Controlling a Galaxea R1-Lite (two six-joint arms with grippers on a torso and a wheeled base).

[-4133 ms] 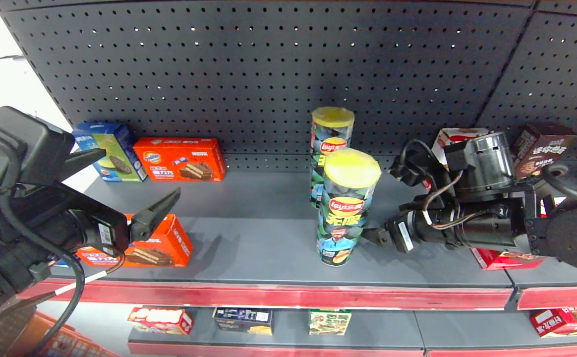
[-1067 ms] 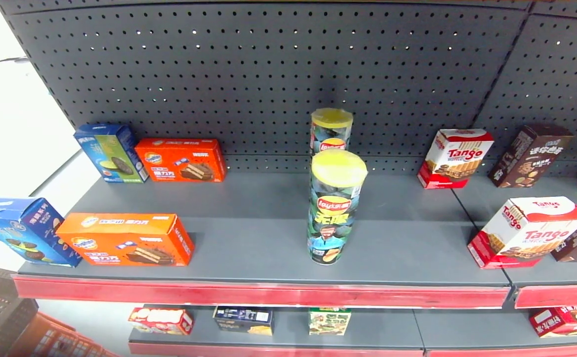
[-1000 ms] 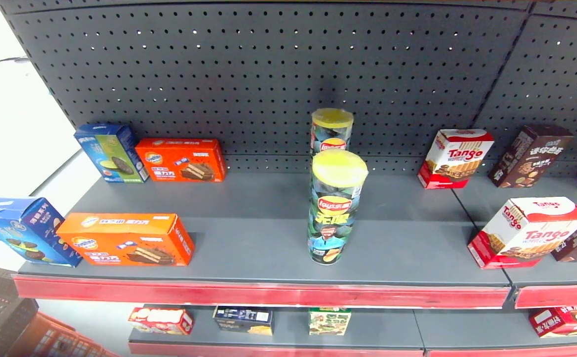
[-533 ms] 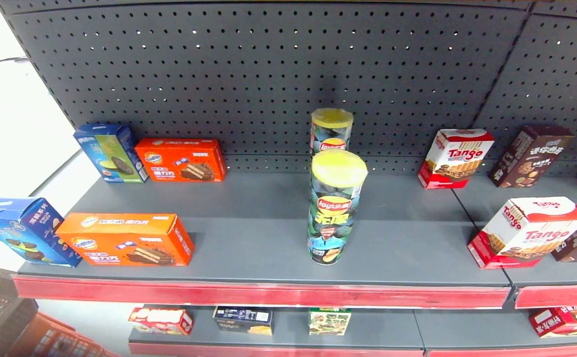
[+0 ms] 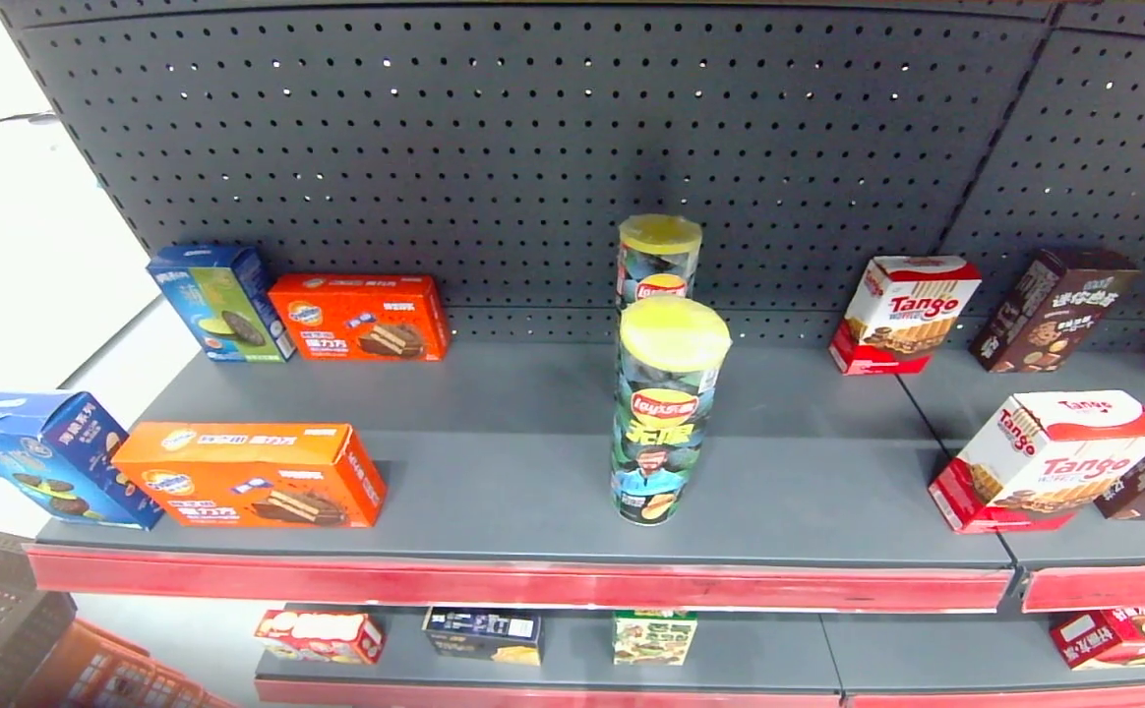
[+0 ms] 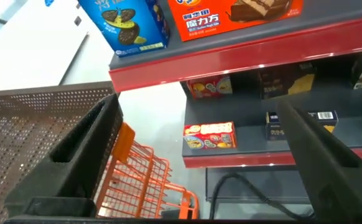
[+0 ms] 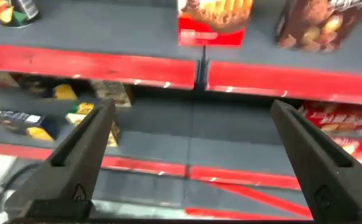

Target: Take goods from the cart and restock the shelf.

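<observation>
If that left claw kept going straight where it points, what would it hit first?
Probably the small red-and-white box on the lower shelf, straight ahead of the open left gripper, though depth is unclear.

I work in a retail shop. The pegboard-backed shelf (image 5: 513, 482) carries red price rails (image 5: 513, 585), boxed biscuits (image 5: 248, 477) and crisp tubes (image 5: 666, 413). An orange shopping cart (image 6: 128, 142) stands near it.

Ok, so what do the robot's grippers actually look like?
The left gripper and right gripper are matte black, each with two long flat fingers tapering to the tips. A black cable loops by the left one.
</observation>
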